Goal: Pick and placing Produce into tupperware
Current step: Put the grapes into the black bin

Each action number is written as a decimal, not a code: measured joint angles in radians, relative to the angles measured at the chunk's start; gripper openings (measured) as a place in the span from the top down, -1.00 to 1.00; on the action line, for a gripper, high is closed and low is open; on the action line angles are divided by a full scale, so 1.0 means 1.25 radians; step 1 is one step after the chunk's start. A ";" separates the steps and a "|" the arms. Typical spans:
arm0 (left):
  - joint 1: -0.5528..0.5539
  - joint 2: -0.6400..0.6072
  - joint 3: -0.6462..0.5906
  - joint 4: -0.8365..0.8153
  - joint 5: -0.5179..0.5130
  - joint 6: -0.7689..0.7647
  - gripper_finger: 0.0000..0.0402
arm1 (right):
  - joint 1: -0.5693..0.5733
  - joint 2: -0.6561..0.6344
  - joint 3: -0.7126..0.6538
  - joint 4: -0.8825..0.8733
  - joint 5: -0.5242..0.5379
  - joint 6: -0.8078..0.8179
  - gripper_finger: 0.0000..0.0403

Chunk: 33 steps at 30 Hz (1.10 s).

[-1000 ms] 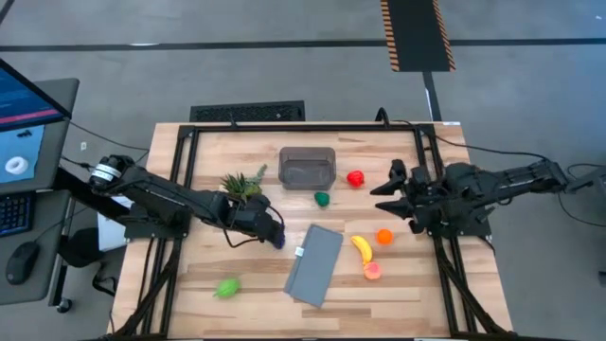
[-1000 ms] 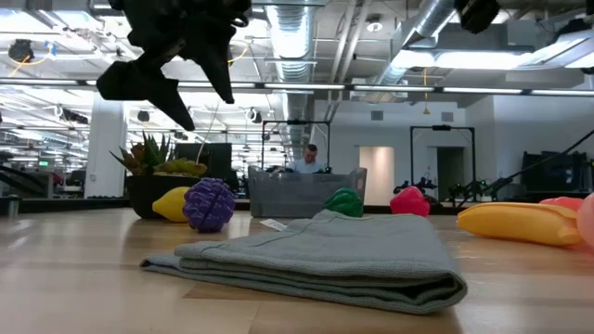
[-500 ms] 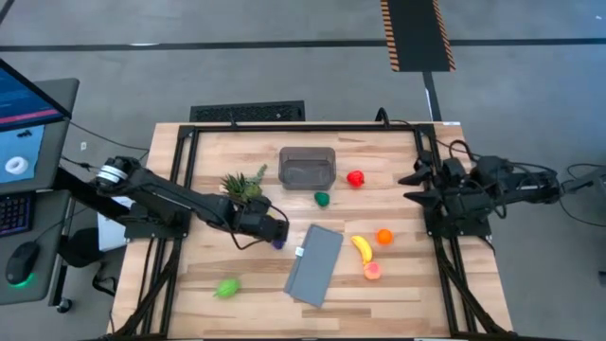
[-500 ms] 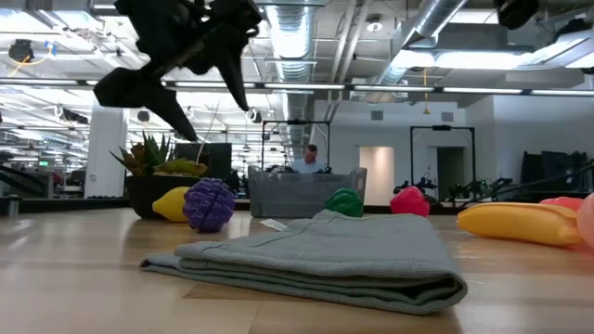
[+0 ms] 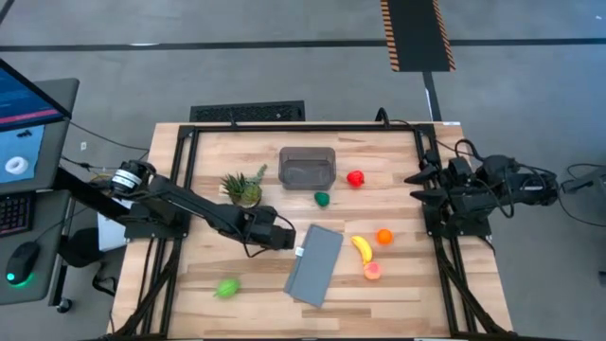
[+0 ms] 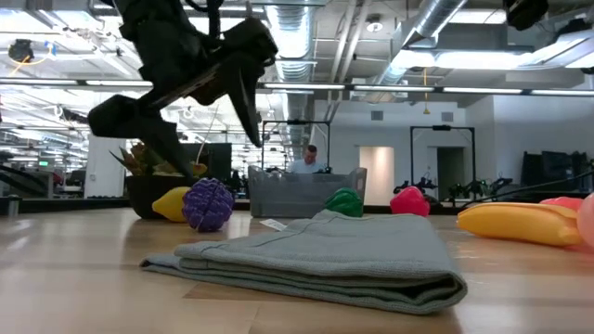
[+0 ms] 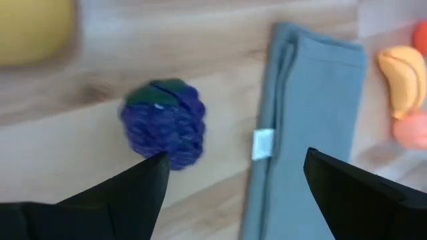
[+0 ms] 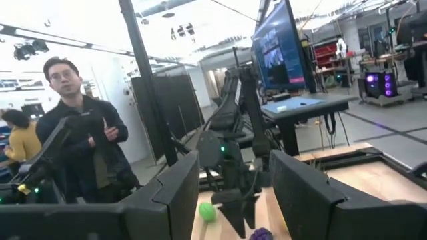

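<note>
Left gripper (image 6: 200, 130) jaws released, above knobbly purple toy berry (image 7: 163, 125) at frame centre; folded grey-blue cloth (image 5: 315, 263) just right. Right gripper (image 5: 414, 185) parked far right, jaws partly open, empty.

Both arms are built of dark, near-black segments joined by rounded housings. The left arm carries a pale silver ring with a light band at a joint well behind the left gripper (image 5: 281, 234), whose two fingers (image 7: 143, 190) are flat, matte black wedges. Thin black cables loop over the right arm behind the right gripper (image 5: 414, 186), itself black and angular.
</note>
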 joint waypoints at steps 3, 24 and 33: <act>0.001 -0.005 -0.001 -0.034 -0.003 -0.007 -0.67 | 0.000 0.005 0.005 -0.017 0.000 -0.004 -0.02; 0.050 -0.005 -0.001 -0.096 0.002 0.010 -0.65 | 0.000 0.004 0.010 -0.021 0.000 -0.006 -0.02; 0.066 -0.004 -0.001 -0.108 0.006 0.017 -0.65 | 0.000 0.004 0.010 -0.021 0.001 -0.007 -0.02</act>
